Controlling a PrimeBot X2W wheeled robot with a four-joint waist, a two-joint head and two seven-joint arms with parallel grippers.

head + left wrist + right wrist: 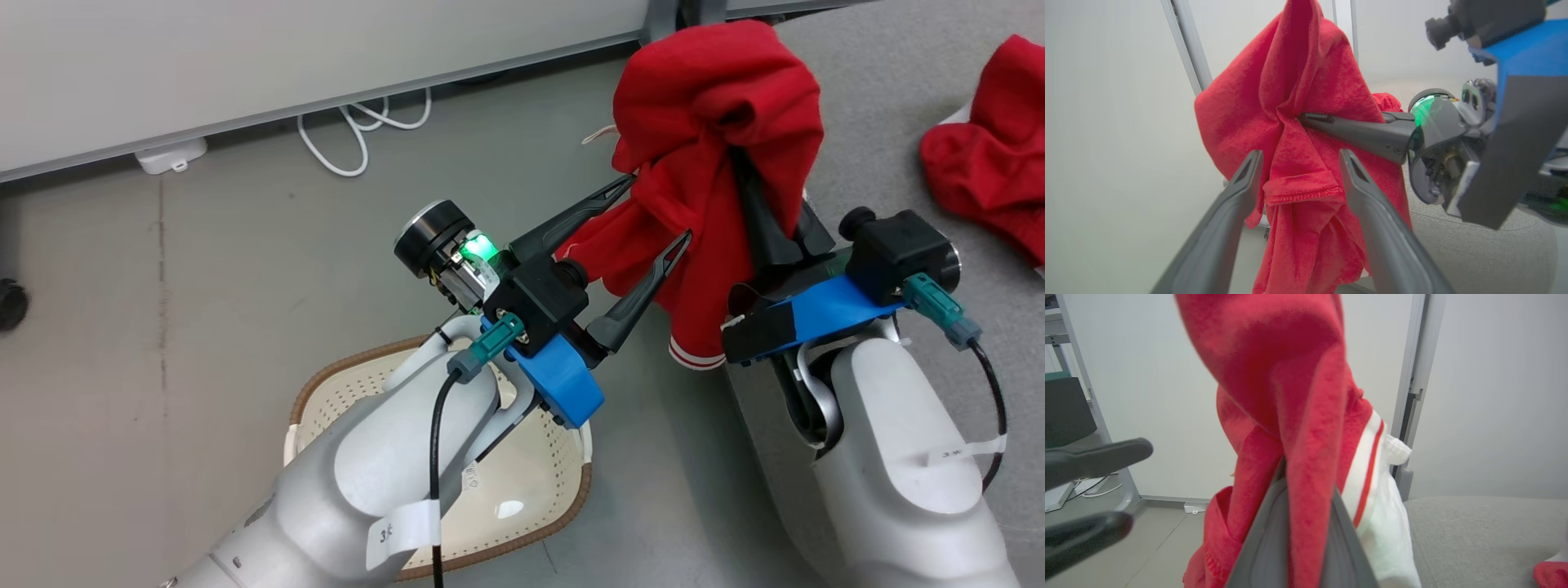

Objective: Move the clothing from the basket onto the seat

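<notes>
The pale left forearm [384, 474] crosses the laundry basket [326, 376], and what shows of the basket's inside holds no clothes. The right forearm [898, 441] rises beside it, over the near edge of the grey couch [882, 82].

Past the basket, the left gripper [657, 209] has its fingers spread and grips nothing, though in its wrist view they sit either side of a hanging fold. The right gripper [1308, 486] is pinched tight on a red garment [718, 106], which drapes over it in a bunch. Its white-trimmed hem dangles close to the couch's edge, partly above the floor [204, 286].

Further back, a second red garment [988, 163] lies on the couch.

Letting go here looks risky, because the cloth hangs at the edge and could slide to the floor. The spread left fingers could also snag the fold and drag it back. A loose drape may cling to the right fingers on release.
</notes>
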